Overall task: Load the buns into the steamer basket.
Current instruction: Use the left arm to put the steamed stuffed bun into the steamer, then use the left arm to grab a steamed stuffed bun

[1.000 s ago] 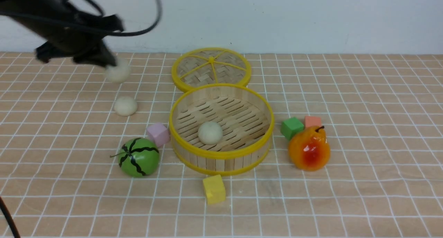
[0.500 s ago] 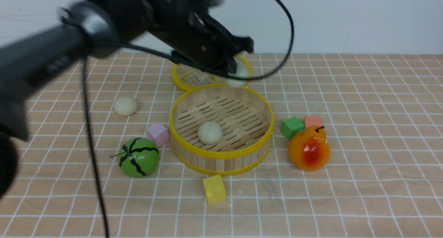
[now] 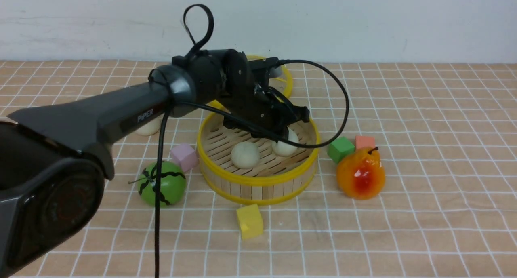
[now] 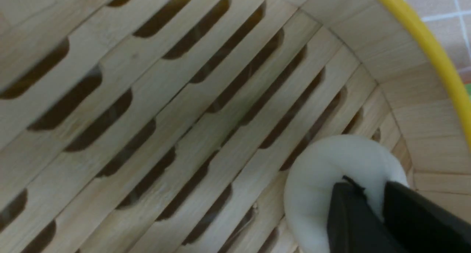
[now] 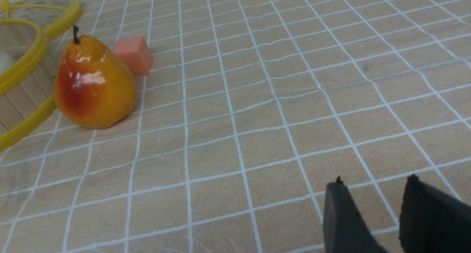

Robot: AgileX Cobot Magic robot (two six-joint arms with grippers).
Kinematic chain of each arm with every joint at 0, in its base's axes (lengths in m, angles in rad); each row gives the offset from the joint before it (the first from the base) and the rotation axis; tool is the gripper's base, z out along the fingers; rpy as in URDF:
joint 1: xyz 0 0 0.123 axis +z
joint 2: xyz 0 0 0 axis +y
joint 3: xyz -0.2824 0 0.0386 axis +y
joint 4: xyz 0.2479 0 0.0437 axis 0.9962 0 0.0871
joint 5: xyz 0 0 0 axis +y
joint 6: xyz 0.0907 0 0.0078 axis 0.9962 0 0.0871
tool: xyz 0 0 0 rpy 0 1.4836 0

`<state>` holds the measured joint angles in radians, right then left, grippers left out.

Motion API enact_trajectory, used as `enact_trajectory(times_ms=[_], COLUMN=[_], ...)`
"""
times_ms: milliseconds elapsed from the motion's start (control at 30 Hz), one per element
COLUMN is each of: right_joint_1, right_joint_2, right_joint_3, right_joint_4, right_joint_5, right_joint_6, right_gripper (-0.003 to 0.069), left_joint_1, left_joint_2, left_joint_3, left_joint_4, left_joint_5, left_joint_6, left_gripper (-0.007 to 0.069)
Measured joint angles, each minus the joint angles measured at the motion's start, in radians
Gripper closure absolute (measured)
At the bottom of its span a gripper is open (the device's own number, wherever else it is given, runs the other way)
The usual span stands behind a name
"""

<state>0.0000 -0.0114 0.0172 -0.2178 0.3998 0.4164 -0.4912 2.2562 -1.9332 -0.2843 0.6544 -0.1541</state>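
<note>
- Loose bun — the leftmost of three. It lies on the table at about ten o'clock from the steamer basket, well apart from it and half hidden behind the left arm.
- Middle bun sits on the basket's slats, toward seven o'clock of the floor.
- Third bun is low at about three o'clock, near the wall. The left gripper is opening at its top, letting the bun go.
- Right gripper hangs over bare table at the far right, jaws parted and holding nothing.
- Handling, as I judge it: the buns are light, soft and easily dented, and matte rather than slippery. A gentle squeeze from above across the widest part should do; a hard one would likely leave a crease.
- Direction: each is a slightly squashed ball, flat side down. None has a long axis or an end that points anywhere, so any approach angle should serve.
</note>
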Motion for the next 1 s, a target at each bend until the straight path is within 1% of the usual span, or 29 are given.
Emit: enact_trajectory(times_ms=[67,167,200,233,267,300,333,367,400,533,600,633,667,700,733,800,833,1000], right_joint_1=[0.0,0.0,0.0,0.0,0.0,0.0,0.0,0.0,0.0,0.0,0.0,0.0,0.0,0.0,0.0,0.0,0.0,0.0], right_joint_2=[0.0,0.0,0.0,0.0,0.0,0.0,0.0,0.0,0.0,0.0,0.0,0.0,0.0,0.0,0.0,0.0,0.0,0.0], right_joint_3=[0.0,0.0,0.0,0.0,0.0,0.0,0.0,0.0,0.0,0.0,0.0,0.0,0.0,0.0,0.0,0.0,0.0,0.0], right_joint_4=[0.0,0.0,0.0,0.0,0.0,0.0,0.0,0.0,0.0,0.0,0.0,0.0,0.0,0.0,0.0,0.0,0.0,0.0], right_joint_5=[0.0,0.0,0.0,0.0,0.0,0.0,0.0,0.0,0.0,0.0,0.0,0.0,0.0,0.0,0.0,0.0,0.0,0.0], right_joint_6=[0.0,0.0,0.0,0.0,0.0,0.0,0.0,0.0,0.0,0.0,0.0,0.0,0.0,0.0,0.0,0.0,0.0,0.0], right_gripper=[0.0418,0.0418,0.0418,0.0418,0.0418,0.0418,0.0418,0.0418,0.0418,0.0418,0.0418,0.0418,0.0418,0.0418,0.0418,0.0418,0.0418,0.0418], left_joint_1=[0.0,0.0,0.0,0.0,0.0,0.0,0.005,0.012,0.014,0.08,0.168,0.175,0.204,0.269,0.304,0.335,0.383,0.421], left_joint_2=[0.0,-0.001,-0.002,-0.006,-0.008,-0.01,-0.023,-0.034,-0.036,-0.09,-0.116,-0.116,-0.119,-0.117,-0.112,-0.105,-0.085,-0.032], left_joint_3=[-0.015,-0.053,-0.06,-0.09,-0.106,-0.111,-0.143,-0.165,-0.169,-0.204,-0.211,-0.211,-0.211,-0.211,-0.211,-0.211,-0.211,-0.211], left_joint_4=[0.002,0.004,0.006,0.02,0.031,0.034,0.06,0.083,0.088,0.17,0.246,0.251,0.271,0.304,0.316,0.323,0.33,0.329], left_joint_5=[0.024,0.087,0.091,0.14,0.167,0.18,0.232,0.259,0.263,0.34,0.406,0.411,0.43,0.47,0.484,0.49,0.482,0.407], left_joint_6=[0.0,-0.001,-0.001,-0.001,-0.001,-0.001,-0.001,-0.003,-0.004,-0.034,-0.067,-0.069,-0.077,-0.093,-0.097,-0.101,-0.103,-0.105], left_gripper=[0.0445,0.0323,0.0307,0.0259,0.023,0.0225,0.0192,0.0176,0.0176,0.0161,0.0158,0.0158,0.0158,0.0158,0.0158,0.016,0.0166,0.0192])
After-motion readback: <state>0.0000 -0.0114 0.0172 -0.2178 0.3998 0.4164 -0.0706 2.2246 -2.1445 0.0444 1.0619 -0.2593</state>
